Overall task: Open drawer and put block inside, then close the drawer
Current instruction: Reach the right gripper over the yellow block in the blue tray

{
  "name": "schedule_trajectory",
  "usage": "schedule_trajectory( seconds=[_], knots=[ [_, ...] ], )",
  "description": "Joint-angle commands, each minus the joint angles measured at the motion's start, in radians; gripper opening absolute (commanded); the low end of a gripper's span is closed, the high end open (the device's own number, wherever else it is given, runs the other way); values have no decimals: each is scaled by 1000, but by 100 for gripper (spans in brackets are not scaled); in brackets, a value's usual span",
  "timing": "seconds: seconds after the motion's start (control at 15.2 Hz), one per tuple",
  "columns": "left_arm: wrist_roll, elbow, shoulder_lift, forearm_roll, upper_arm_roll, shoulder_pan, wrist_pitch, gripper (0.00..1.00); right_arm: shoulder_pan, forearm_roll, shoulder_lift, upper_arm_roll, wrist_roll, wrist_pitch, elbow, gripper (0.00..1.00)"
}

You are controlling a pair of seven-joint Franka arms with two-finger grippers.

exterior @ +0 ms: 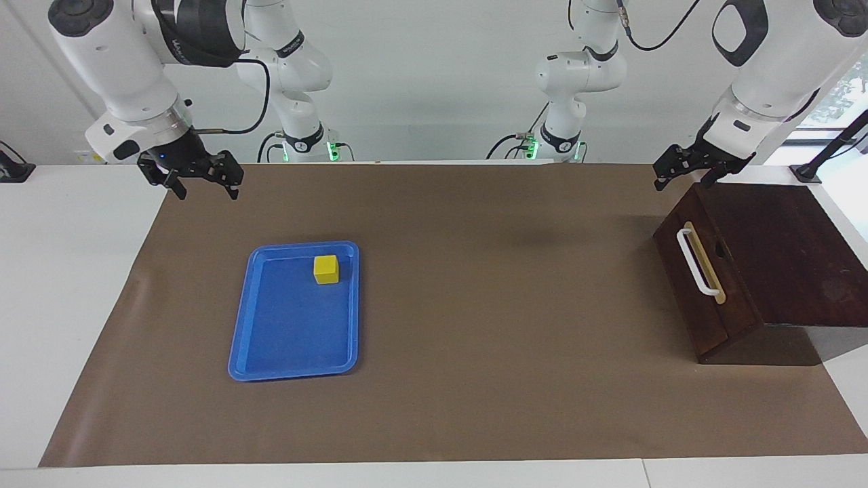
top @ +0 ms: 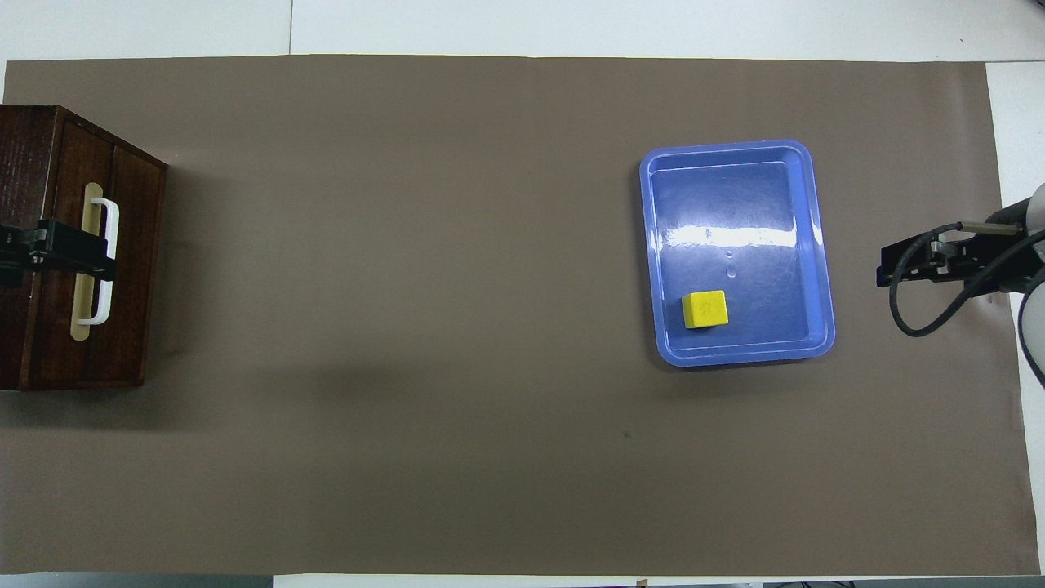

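The drawer (exterior: 709,293) is shut in its dark wooden box (exterior: 786,251) at the left arm's end of the table, its white bar handle (exterior: 697,263) facing the table's middle. My left gripper (exterior: 683,180) hangs open above the box's edge, apart from the handle; in the overhead view the left gripper (top: 98,251) covers the handle (top: 104,286). The yellow block (exterior: 326,269) lies in the blue tray (exterior: 271,359), in a corner nearer to the robots (top: 704,309). My right gripper (exterior: 207,188) hovers open and empty over the mat's edge, beside the tray (top: 888,272).
A brown mat (exterior: 488,379) covers the table between the tray and the box. White table (exterior: 68,271) shows past the mat at the right arm's end. My two arms' bases stand at the robots' edge of the table.
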Motion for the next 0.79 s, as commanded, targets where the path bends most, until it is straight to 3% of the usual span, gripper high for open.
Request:
schedule_trajectory(
  seconds=[0.0,0.46,0.72],
  knots=[
    [4,-7,-16,17,-2,4,-6,100,-23,71,-13,11,153,54,-91,100],
    [4,-7,-16,17,-2,4,-6,100,-31,324,85,11,611,198,-189,100],
    [4,-7,-16,17,-2,4,-6,100,-26,432,116,11,716,281,-243,100]
  ],
)
